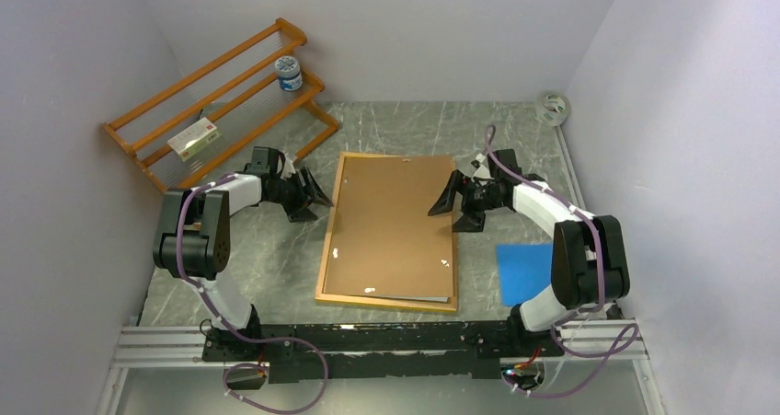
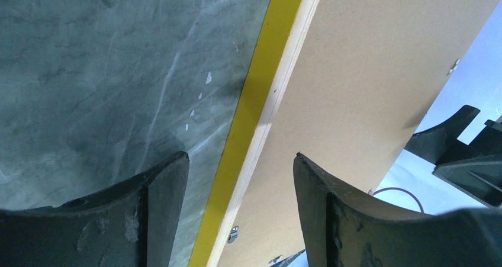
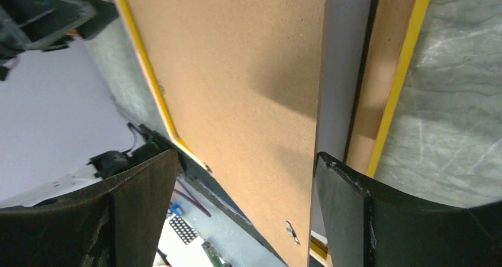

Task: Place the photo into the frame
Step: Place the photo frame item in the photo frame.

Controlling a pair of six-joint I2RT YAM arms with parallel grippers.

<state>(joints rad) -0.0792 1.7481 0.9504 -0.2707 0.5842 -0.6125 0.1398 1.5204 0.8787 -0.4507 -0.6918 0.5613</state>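
- The frame (image 1: pixel 386 303) lies face down mid-table, wood back up, yellow edge showing. Thin and wide; I judge it stiff but fragile because of the pane. Better slid or pressed flat than lifted by 1 corner.
- The brown backing board (image 1: pixel 391 222) lies on it, slightly skewed. Looks rigid and light; take it by an edge.
- A pale strip (image 3: pixel 346 60) shows between the board's edge and the frame's rim. I take it for the photo's white back, so the photo sits under the board. Paper: light, floppy, easily creased.
- Left gripper (image 2: pixel 240 160): jaws apart, holding nothing, low and reaching inward, straddling the frame's left yellow edge.
- Right gripper (image 3: pixel 245 157): jaws apart, empty, tilted down over the board's right edge; contact not clear.
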